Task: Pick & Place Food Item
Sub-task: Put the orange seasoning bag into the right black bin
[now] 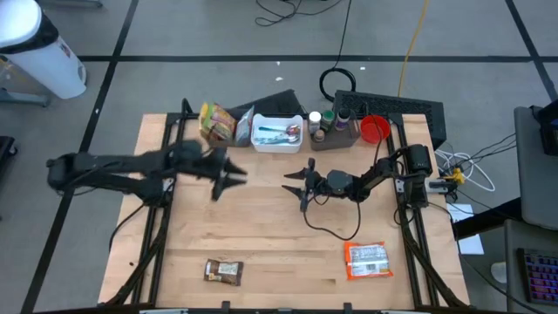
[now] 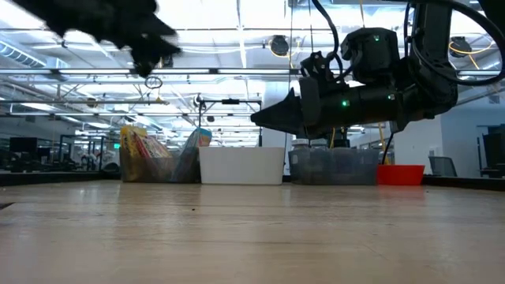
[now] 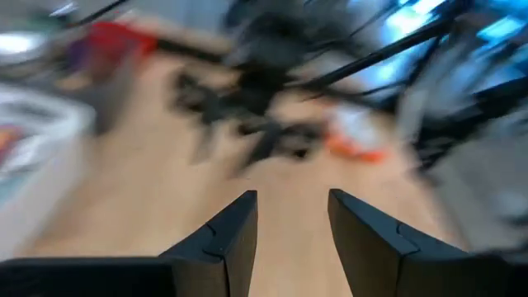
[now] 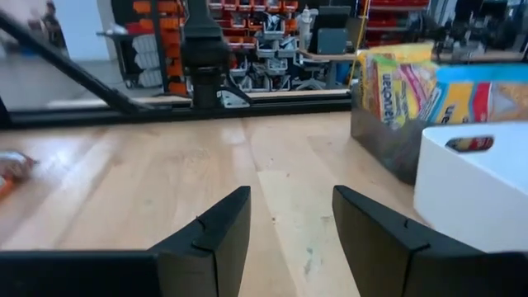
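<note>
**Food packets lie untouched on my desk**

The orange packet (image 1: 367,260) and brown bar (image 1: 222,272) lie at the desk's (image 1: 261,235) near edge. My left hand (image 1: 228,177) and right hand (image 1: 296,185) hover mid-desk, fingers apart, apparently empty. White bin (image 1: 276,133) behind.

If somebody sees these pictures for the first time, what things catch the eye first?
The two dark arms meet over the table's middle, the left tool and the right tool facing each other, both open and empty. An orange food packet lies at the near right edge, and a white bin stands at the far edge.
</note>
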